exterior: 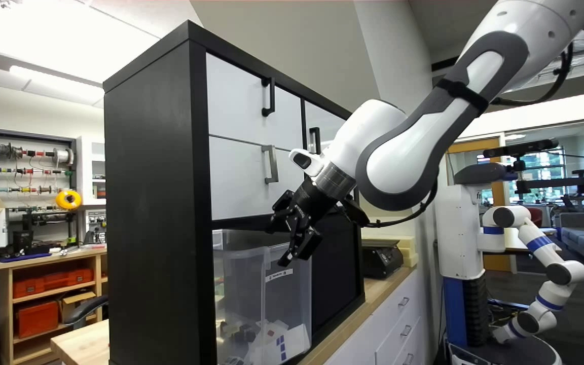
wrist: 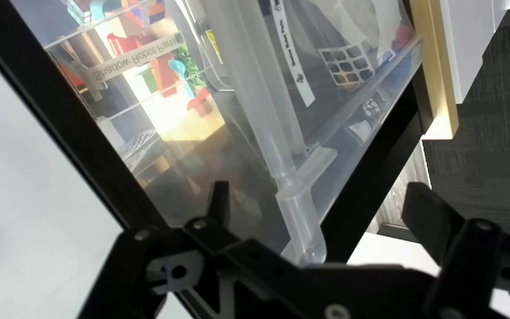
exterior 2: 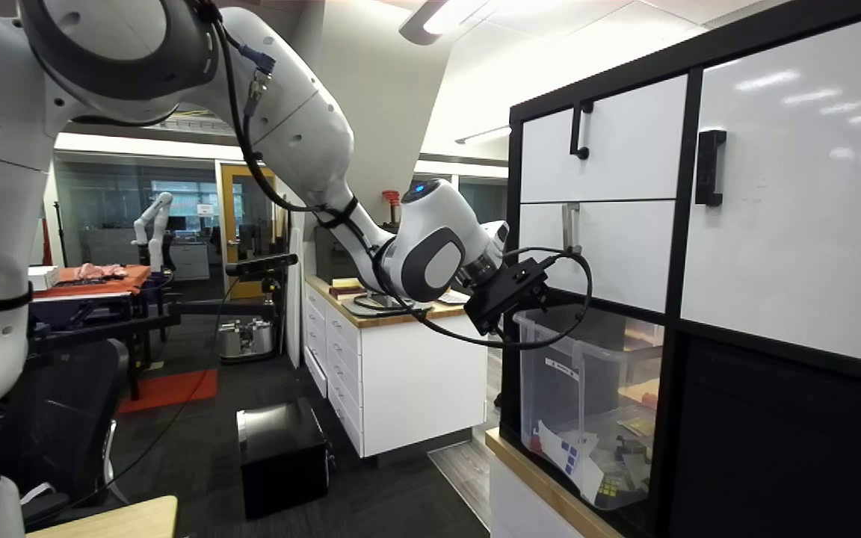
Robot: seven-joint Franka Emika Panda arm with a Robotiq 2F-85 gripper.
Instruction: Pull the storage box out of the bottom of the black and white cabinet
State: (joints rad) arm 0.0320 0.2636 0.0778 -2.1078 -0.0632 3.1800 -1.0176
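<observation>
Looks onto a wooden table (exterior 2: 554, 489) bearing the black and white cabinet (exterior: 199, 203) tight along its front edge. Hangs above that edge, towards the end corner, with a pincer (wrist: 317, 199) spread wide and gripping nothing; sees the rim (wrist: 259, 115) of the storage box (exterior 2: 587, 403) across that gap in the wrist view, but cannot tell whether touching. Finds that box at the cabinet's bottom, by the same corner, not yet drawn out. Could slip if nipping only a sliver of smooth rim; could bump the white drawer front (exterior: 244, 180) above for want of room; could skew and jam if tugged off-centre; could tip over the front edge, with so little wood there for support. Gives way, past the corner, to a dark floor (exterior 2: 199, 456) and black box (exterior 2: 281, 459), then a white drawer unit (exterior 2: 423, 373), lastly a yellow door (exterior 2: 240, 246) and glass wall (exterior 2: 105, 198).
</observation>
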